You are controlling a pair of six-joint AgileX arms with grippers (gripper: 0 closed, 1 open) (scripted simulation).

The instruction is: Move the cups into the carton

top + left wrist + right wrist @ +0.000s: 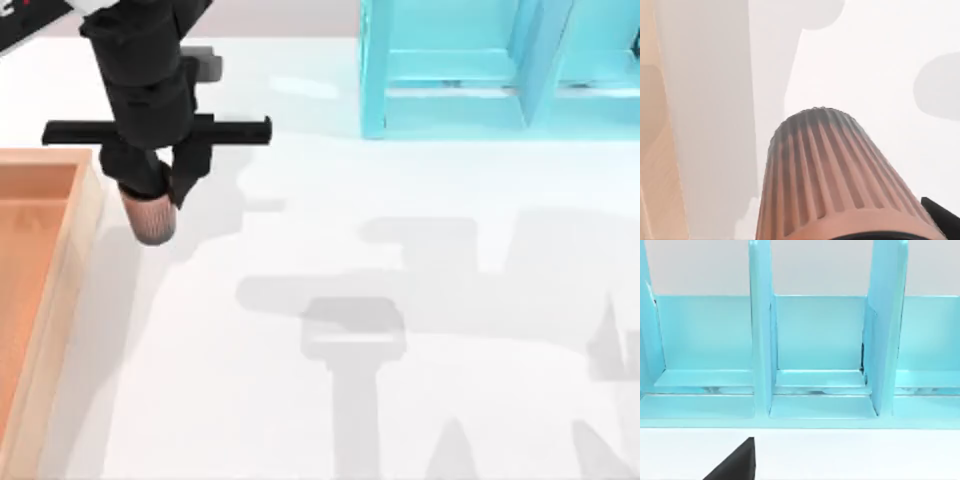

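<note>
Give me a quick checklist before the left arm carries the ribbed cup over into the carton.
1. Grip: left end effector shut on the ribbed cup, held from above: ok.
2. Cup attitude: hangs roughly upright in the top view: ok.
3. Position: cup is beside the carton's rim, not over the inside: not ok yet.
4. Clearance over the rim: cannot tell.
5. Landing spot: visible orange-brown floor is bare: ok.
6. Right end effector faces the turquoise shelf frame, away from the path: ok.
</note>
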